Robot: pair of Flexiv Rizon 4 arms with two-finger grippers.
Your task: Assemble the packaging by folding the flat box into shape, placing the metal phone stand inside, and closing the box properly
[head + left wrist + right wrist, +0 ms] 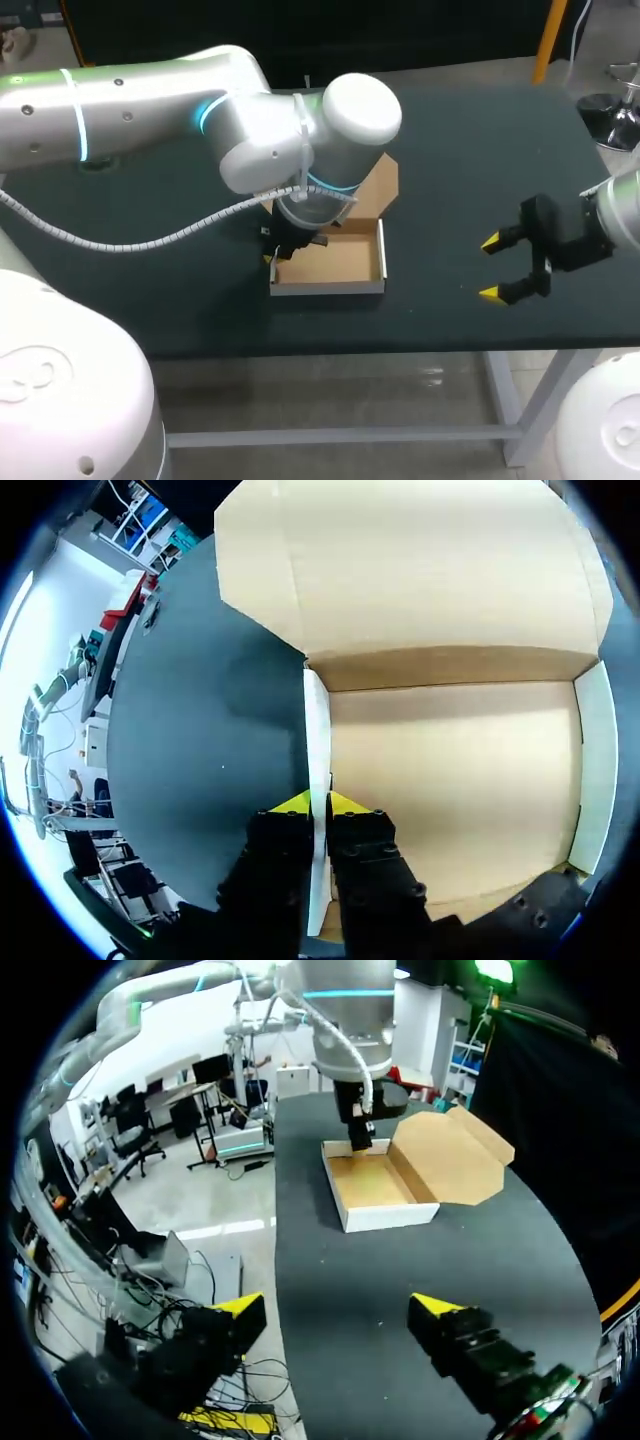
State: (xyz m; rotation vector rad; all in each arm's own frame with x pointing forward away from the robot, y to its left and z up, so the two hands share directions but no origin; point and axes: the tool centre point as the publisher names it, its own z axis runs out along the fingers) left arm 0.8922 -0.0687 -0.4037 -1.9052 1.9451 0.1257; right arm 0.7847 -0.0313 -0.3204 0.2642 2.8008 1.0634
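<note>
**Left gripper pinches the box wall while the right gripper hangs wide open**

The cardboard box (pixel 340 262) stands folded into an open tray a little left of the middle of the dark surface (pixel 450 150). It is closer to the edge by the robot than to the far edge. Its outer walls are white and its floor (pixel 460 800) is bare brown card. The lid (pixel 378 188) is hinged on the wall that faces the far edge. It leans back, open, with its angled corners spread.

The left arm (pixel 150 100) comes in from the surface's left edge and bends down over the box, with a ribbed grey cable (pixel 120 240) looping off it. The left gripper (pixel 283 250) sits at the box wall that faces the left edge. In the left wrist view its fingers are drawn narrow. One yellow tip is inside the tray and the other outside, and the thin white side wall (pixel 317 720) is clamped between them, touched from both sides. The brown floor lies beside the inner finger, and the lid (pixel 400 570) rises ahead beyond it.

The right arm (pixel 620 205) enters at the right edge. The right gripper (pixel 490 268) hangs above the surface near that edge, well apart from the box. Its fingers are spread wide with nothing between them, and the yellow tips point toward the box. In the right wrist view the box (pixel 375 1185) lies ahead of this gripper, lid tilted open to one side, with the left gripper (pixel 360 1138) on the box's farthest wall
</note>
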